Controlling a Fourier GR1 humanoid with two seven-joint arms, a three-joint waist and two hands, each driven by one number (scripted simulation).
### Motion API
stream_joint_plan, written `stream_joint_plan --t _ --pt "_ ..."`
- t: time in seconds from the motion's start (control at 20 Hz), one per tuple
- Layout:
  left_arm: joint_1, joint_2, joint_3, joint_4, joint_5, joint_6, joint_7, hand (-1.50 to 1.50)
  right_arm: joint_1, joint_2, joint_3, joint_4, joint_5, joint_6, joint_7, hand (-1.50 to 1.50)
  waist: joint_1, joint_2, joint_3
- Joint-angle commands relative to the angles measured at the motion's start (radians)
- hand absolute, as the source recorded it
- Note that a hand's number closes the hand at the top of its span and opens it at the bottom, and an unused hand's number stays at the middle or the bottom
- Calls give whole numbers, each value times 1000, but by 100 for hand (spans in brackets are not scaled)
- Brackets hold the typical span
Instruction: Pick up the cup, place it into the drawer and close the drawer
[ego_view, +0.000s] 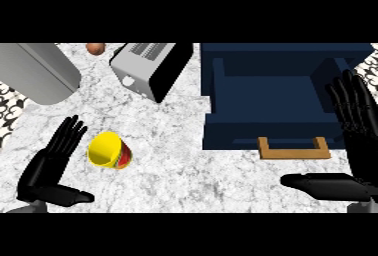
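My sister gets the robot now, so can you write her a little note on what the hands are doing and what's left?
Left hand: open, beside the yellow cup, not holding it.
Right hand: open, at the view's right edge by the blue drawer.
Cup: on the counter, left of the drawer.
Drawer: open, wooden handle facing the robot.
Done: nothing with the cup yet.
Left: grasp the cup, put it in the drawer, push the drawer shut.

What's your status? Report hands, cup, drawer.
Hands open: left hand beside cup, right hand by drawer. Cup on counter, not held. Drawer open. Toaster off the path.
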Motion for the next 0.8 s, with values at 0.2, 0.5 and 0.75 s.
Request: stream_joint_plan --t 0.2,0.5,0.75 --pt "-200 49 44 416 -93 -2 -193 -150 64 43 51 -15 60 0 -71 -150 -5 0 0" --pt "-277 107 62 772 -178 -34 -483 -150 -14 3 -26 43 -9 32 -39 -150 -8 3 -1" --pt "-343 71 41 917 -223 32 -608 -150 -30 7 -14 69 7 38 -55 -150 -13 5 -2"
